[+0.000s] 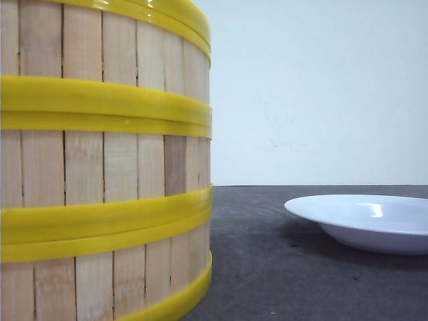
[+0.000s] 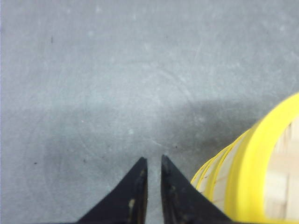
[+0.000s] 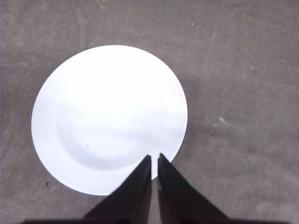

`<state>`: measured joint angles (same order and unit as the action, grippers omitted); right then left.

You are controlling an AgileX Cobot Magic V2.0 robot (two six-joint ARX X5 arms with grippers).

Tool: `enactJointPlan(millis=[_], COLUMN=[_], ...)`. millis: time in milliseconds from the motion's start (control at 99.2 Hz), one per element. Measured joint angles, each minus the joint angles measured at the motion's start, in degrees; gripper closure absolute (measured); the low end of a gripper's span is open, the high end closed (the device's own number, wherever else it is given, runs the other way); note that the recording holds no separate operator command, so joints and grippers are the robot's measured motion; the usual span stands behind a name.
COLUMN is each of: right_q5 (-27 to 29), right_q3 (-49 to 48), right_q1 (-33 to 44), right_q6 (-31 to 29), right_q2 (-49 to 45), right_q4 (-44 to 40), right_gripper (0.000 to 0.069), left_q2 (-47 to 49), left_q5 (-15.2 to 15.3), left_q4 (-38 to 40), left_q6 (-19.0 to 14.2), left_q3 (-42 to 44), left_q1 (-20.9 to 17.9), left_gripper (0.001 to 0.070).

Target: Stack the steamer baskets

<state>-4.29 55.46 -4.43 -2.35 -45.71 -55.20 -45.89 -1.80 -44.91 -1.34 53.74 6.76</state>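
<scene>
I can't read a single word, number, brand or sign on anything from any of my three views right now.

Steamer baskets (image 1: 100, 174) at frame left show pale, matt wooden slats bound by glossy yellow plastic-looking bands; a smooth, glossy white plate (image 1: 364, 221) at lower right sits on the bench (image 1: 267, 267), dark grey and matt.

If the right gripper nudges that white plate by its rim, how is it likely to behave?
The white plate looks glossy and smooth, so it would probably slide on the grey table rather than tip; it sits low and wide. Its thin sloping rim may slip from the narrow fingertips of the right gripper. Likely rigid and breakable.
</scene>
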Motion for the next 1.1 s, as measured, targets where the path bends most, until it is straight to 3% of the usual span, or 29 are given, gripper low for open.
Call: enactJointPlan(millis=[393, 696, 1099], right_q5=[-0.2, 1.3, 1.3], right_q3=[-17.3, -17.7, -17.7], right_q1=[0.0, 0.0, 0.0], right_q6=[0.5, -1.1, -1.1], right_q2=[7.0, 8.3, 8.2], right_q4=[21.6, 23.9, 26.1], right_gripper=[0.0675, 0.0675, 0.0675], left_q2=[17.1, 19.4, 19.5], left_q5=[0.3, 0.4, 0.4], left_q4=[12.7, 14.0, 14.0], left_q6=[-2.2, -5.8, -6.4], left_q3=[-19.3, -20.1, -20.1], left_q1=[0.0, 0.0, 0.0], left_gripper=[0.0685, 0.0685, 0.0685])
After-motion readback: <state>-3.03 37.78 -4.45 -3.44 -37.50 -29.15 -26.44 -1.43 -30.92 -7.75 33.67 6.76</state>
